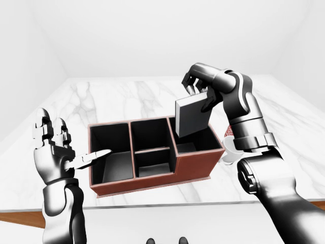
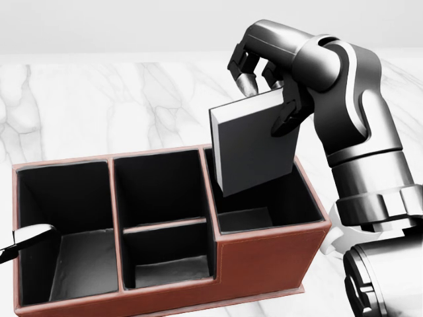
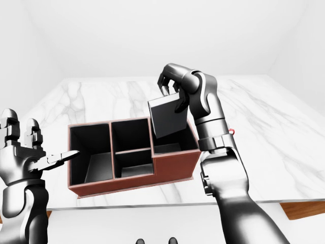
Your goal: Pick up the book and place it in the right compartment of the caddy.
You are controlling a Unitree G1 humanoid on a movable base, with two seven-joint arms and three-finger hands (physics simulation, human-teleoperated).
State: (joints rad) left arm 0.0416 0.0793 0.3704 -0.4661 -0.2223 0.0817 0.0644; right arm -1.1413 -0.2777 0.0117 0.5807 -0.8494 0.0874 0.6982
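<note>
The book (image 2: 254,142) is a dark grey slab with a pale edge. My right hand (image 2: 268,79) is shut on its top edge and holds it tilted, its lower end dipping into the right compartment of the caddy. The caddy (image 2: 264,267) is a red-brown box with black insides: a left compartment, a split middle and a right compartment. It stands on the white marble table (image 1: 127,96). My left hand (image 1: 56,152) is open and empty beside the caddy's left end, one finger (image 1: 94,157) pointing over the left compartment.
The table's near edge (image 1: 167,206) runs just below the caddy. A small red and white thing (image 1: 228,133) lies behind my right forearm, mostly hidden. White walls surround the table.
</note>
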